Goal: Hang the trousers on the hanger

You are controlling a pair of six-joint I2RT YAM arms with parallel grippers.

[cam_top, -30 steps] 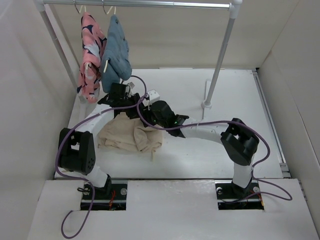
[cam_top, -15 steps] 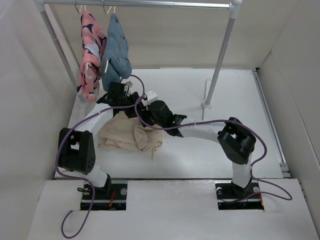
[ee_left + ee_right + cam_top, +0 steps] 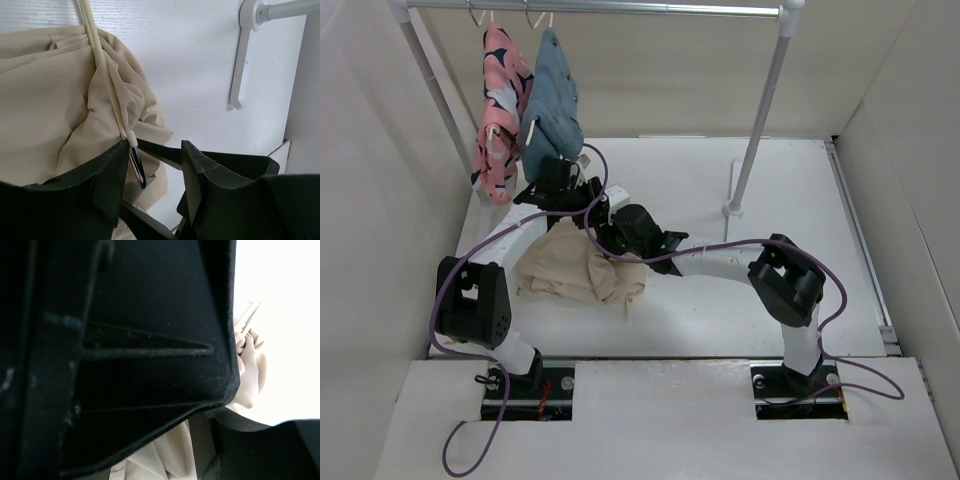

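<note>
Beige trousers (image 3: 50, 110) look limp: pinch bunched fold at hanger's (image 3: 110, 90) 3 o'clock; left fingers (image 3: 107, 180) spread, right fingers (image 3: 150, 365) part open.

trousers (image 3: 50, 115) matt wrinkled beige cloth, hanger (image 3: 104, 70) smooth cream plastic rod, rail (image 3: 620, 8) shiny grey metal, surface (image 3: 720, 310) matt white paint

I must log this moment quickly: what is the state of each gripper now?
Left gripper: open, the hanger end between its jaws.
Right gripper: part open.
</note>
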